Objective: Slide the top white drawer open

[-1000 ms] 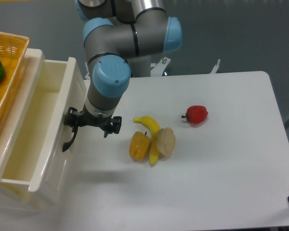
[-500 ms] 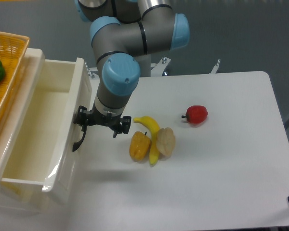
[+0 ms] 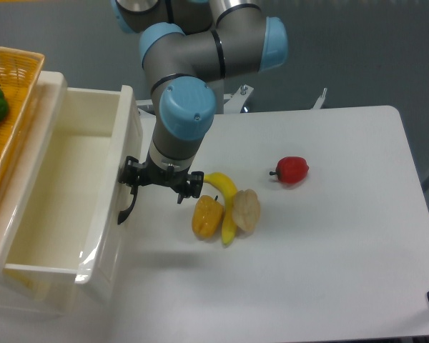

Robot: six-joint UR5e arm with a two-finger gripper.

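left of the table, the top white drawer gapes, glossy cream.

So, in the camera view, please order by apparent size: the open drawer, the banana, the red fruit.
1. The open drawer, by far the largest.
2. The banana; the pieces beside it hide part of it.
3. The red fruit, the smallest.

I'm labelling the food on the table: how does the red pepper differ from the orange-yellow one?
The red pepper is bright red; the orange-yellow pepper is amber. The red one lies alone on bare table, while the orange-yellow one touches the banana and sits just below the gripper. The red one looks rounder, the other longer. Both show a dark stem.
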